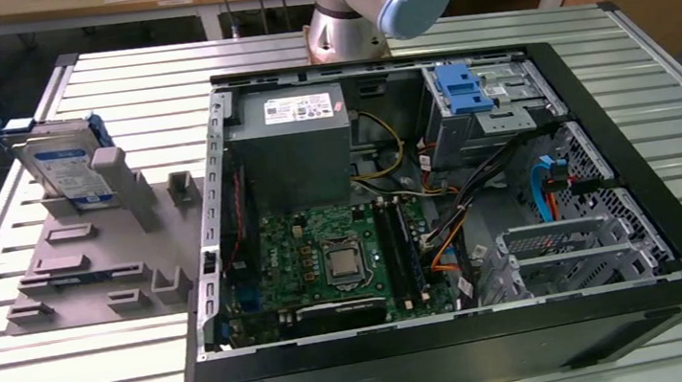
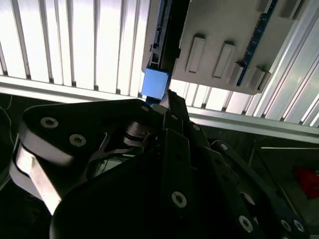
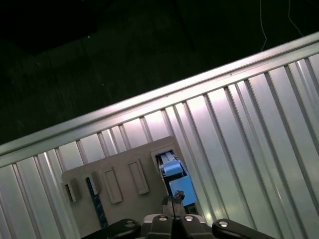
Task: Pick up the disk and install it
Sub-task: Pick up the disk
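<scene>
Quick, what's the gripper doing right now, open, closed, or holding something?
Gripper: closed; it is close to the disk, which stands upright in the grey holder.

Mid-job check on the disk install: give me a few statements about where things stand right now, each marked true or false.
1. The disk stands on edge in the grey holder, on the exterior view's left of the computer case. True.
2. The disk is already inside the case. False: it is in the holder, outside the case.
3. The case lies open with its motherboard showing. True.
4. The gripper is reaching into the case. False: in both wrist views it is at the disk's blue end, by the holder on the slatted table.
</scene>
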`<move>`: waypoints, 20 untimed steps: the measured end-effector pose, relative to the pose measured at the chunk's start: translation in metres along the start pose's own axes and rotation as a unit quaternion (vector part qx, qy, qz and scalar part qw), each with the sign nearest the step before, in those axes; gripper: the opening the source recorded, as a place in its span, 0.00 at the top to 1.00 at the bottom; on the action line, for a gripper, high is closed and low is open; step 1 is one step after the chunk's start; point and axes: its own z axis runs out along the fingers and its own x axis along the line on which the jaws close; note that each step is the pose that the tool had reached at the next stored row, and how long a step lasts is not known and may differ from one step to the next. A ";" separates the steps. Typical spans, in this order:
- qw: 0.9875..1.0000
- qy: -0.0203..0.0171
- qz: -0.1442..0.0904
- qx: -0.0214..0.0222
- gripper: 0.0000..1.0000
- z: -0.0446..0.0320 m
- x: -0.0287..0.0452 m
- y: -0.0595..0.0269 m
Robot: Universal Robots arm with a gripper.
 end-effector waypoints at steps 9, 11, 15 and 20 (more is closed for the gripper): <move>0.998 0.003 -0.059 0.003 0.41 0.0105 -0.0010 0.0002; 0.998 0.003 -0.064 0.003 0.41 0.0140 -0.0016 0.0003; 0.995 0.004 -0.100 0.003 0.41 0.0197 -0.0015 0.0001; 0.994 0.004 -0.106 0.003 0.41 0.0225 -0.0030 0.0005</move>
